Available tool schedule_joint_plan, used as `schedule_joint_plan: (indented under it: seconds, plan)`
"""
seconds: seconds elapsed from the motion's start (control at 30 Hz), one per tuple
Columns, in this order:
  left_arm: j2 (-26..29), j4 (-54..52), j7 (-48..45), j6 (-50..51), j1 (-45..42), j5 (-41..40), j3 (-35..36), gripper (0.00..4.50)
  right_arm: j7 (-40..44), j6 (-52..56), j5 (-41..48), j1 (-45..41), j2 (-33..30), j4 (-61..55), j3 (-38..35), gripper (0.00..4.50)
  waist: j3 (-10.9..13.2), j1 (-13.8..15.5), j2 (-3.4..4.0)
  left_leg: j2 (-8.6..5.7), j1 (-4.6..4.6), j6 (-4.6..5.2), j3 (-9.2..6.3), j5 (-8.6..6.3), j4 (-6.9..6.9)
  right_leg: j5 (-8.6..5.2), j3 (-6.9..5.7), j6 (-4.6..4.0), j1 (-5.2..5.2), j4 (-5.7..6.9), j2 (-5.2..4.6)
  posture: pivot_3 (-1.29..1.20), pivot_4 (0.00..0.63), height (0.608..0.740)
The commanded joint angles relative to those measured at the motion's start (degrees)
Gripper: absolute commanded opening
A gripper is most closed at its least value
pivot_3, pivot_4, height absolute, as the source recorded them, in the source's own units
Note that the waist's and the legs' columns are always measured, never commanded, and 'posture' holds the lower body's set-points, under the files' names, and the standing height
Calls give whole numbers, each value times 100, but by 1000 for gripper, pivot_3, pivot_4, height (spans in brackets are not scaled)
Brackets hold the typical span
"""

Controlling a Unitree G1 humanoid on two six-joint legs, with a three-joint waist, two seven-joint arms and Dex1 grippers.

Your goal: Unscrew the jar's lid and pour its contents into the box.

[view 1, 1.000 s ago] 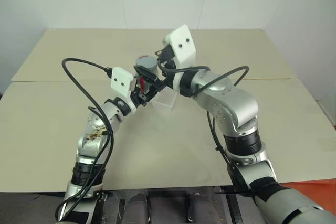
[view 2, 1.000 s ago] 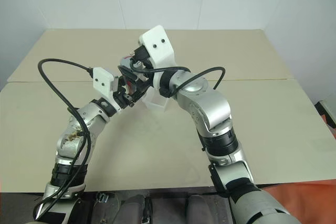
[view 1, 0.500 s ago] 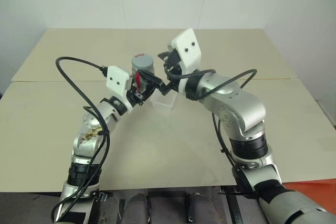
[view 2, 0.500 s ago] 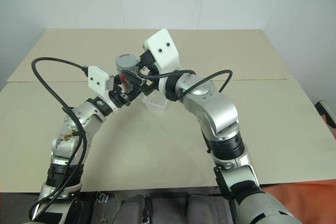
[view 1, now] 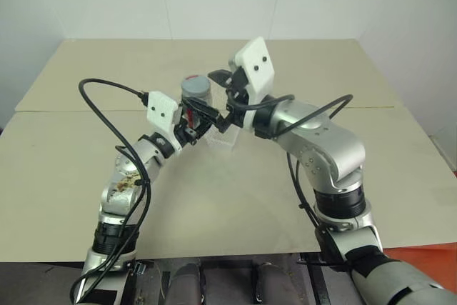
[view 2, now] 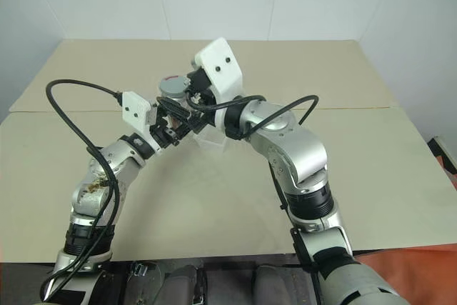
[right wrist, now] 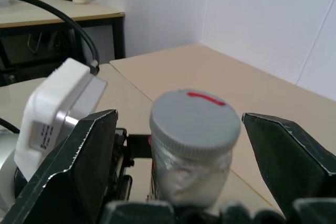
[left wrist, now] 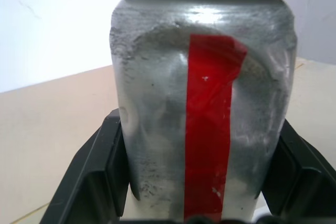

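My left gripper [view 1: 193, 114] is shut on the silvery jar [left wrist: 202, 103], its black fingers [left wrist: 100, 177] pressing both sides of the body; a red stripe runs down the jar's front. The jar is held upright above the table. The grey lid [right wrist: 195, 121] sits on top of the jar. My right gripper [right wrist: 178, 118] is open, and its wide-spread fingers [right wrist: 79, 166] flank the lid without touching it. The clear box [view 1: 225, 138] stands on the table just behind and to the right of the jar, partly hidden by the right wrist.
The beige table [view 1: 228, 198] stretches wide on all sides, with a seam running across it behind the box. A black cable [view 1: 107, 98] loops off the left wrist. White walls close off the back.
My right gripper has turned a little and drawn slightly off the jar's top, leaving the lid in plain sight. The left gripper and jar have kept still.
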Motion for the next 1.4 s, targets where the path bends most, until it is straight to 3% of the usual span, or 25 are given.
schedule_joint_plan:
  seconds: [0.03,0.47,1.4]
  plan:
    - [-6,-242,-40,-42,-47,-45,5,2859,-69,-253,-68,-259,114,20,-39,4425,0,-5,0,0,0,0,0,0,0,0,0,0,0,0,0,0,150,740]
    - [-10,-302,-31,-31,21,-27,2,2859,-350,-353,-387,-393,304,466,-53,4425,0,-4,0,0,0,-1,1,0,-1,0,0,0,0,0,0,0,150,740]
    - [85,-431,91,91,11,-59,191,2859,-143,-191,-422,-52,-144,233,-122,4425,0,-3,0,0,0,0,0,0,-1,0,0,0,0,-1,0,0,150,740]
